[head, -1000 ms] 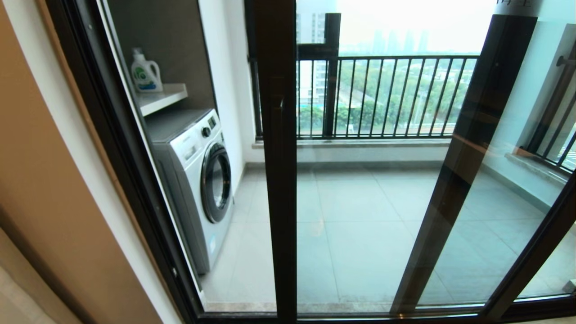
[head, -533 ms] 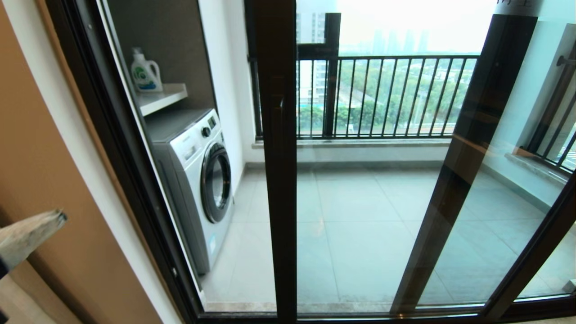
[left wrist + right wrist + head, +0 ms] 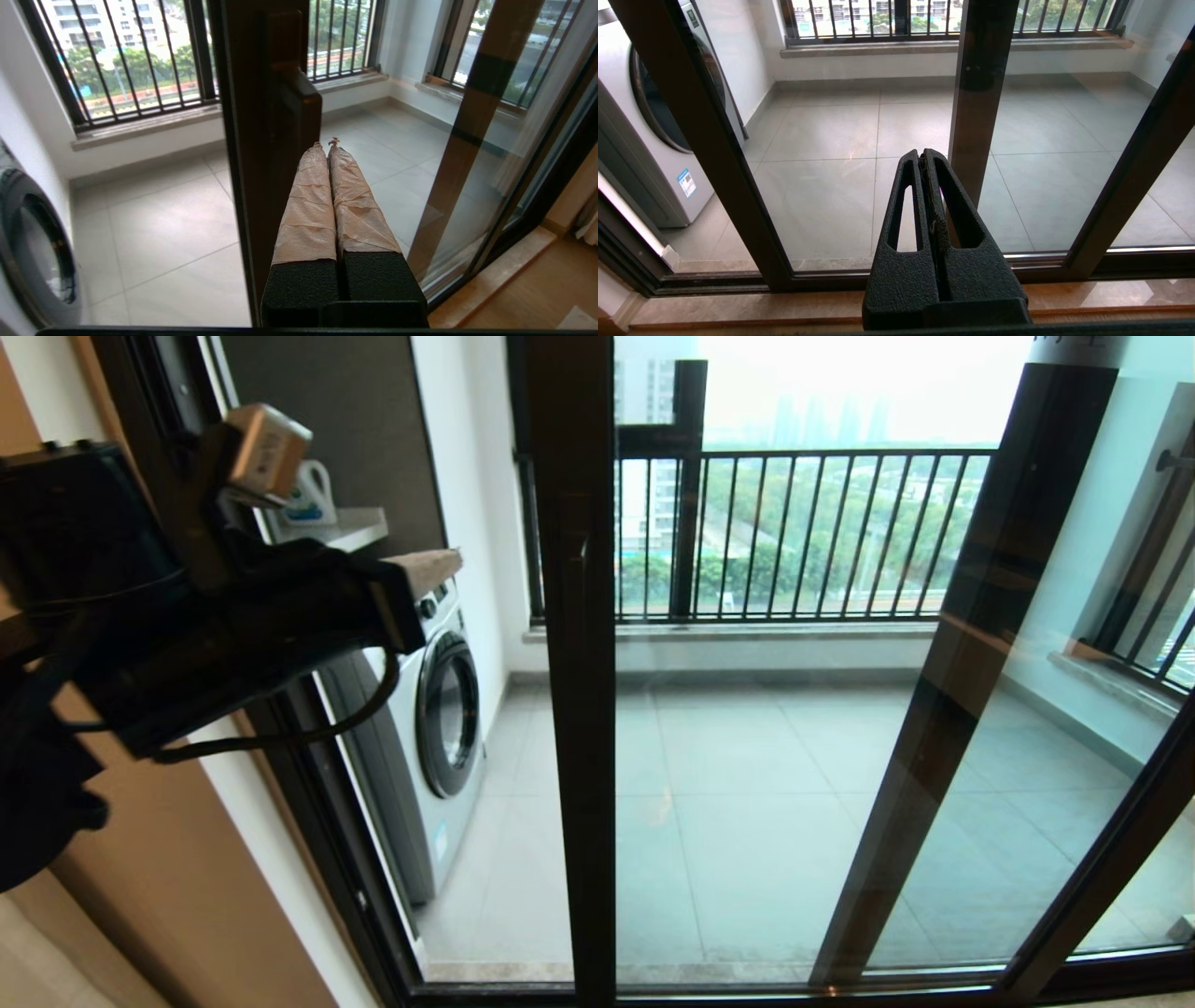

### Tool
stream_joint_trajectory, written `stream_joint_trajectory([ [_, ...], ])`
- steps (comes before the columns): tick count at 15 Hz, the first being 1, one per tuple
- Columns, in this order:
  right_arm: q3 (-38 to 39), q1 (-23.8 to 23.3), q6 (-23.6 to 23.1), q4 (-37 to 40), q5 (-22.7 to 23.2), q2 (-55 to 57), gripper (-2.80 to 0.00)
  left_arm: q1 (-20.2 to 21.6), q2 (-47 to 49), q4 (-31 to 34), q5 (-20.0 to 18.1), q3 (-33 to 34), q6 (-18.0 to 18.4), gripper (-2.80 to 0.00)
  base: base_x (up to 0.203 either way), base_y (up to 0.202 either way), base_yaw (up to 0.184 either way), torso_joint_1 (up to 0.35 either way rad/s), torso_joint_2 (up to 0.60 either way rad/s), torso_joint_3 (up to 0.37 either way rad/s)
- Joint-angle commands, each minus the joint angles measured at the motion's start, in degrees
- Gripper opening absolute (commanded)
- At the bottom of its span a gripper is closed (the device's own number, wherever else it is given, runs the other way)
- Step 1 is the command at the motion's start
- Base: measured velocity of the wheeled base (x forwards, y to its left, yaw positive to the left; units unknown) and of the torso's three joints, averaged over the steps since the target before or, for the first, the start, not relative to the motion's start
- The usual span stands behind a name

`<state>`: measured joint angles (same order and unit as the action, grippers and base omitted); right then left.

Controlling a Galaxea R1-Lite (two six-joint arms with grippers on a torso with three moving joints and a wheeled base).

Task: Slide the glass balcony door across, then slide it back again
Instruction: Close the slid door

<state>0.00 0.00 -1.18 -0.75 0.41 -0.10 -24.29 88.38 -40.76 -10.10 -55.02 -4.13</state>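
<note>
The glass balcony door (image 3: 581, 737) shows its dark upright stile in the middle of the head view, with the bar handle (image 3: 581, 553) on it at chest height. My left gripper (image 3: 446, 563) is raised to the left of the stile, about level with the handle, and a gap separates them. In the left wrist view its tape-wrapped fingers (image 3: 308, 196) are pressed together, empty, pointing at the lower end of the handle (image 3: 294, 107). My right gripper (image 3: 923, 156) hangs low before the door's bottom rail, shut and empty; it does not show in the head view.
A second dark-framed glass panel (image 3: 952, 691) slants on the right. Behind the glass are a washing machine (image 3: 443, 728), a detergent bottle (image 3: 313, 495) on a shelf, the tiled balcony floor (image 3: 747, 803) and a black railing (image 3: 794, 532). A beige wall (image 3: 140, 877) stands at the left.
My left arm has risen from the lower left corner of the head view to handle height and reached toward the stile. The door has not moved.
</note>
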Motion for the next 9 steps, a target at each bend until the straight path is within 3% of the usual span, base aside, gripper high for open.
stream_joint_trajectory([
  [1, 0.26, 0.00, -0.05, -0.04, 0.01, 0.10, -2.80, -5.67, 9.37, 0.70, 1.94, -6.78, -0.42, -2.80, 0.000, 0.000, 0.000, 0.000, 0.00, 0.000],
  [5, 0.26, 0.00, -0.05, -0.04, 0.02, 0.10, -2.80, -9.78, 14.73, 1.29, 3.43, -9.61, -0.45, -2.80, 0.000, 0.000, 0.000, 0.000, 0.00, 0.000],
  [9, 0.26, 0.00, -0.05, -0.04, 0.02, 0.10, -2.80, -11.51, 21.98, 1.35, 11.09, -19.93, 0.19, -2.80, 0.000, 0.000, 0.000, 0.000, 0.00, 0.000],
])
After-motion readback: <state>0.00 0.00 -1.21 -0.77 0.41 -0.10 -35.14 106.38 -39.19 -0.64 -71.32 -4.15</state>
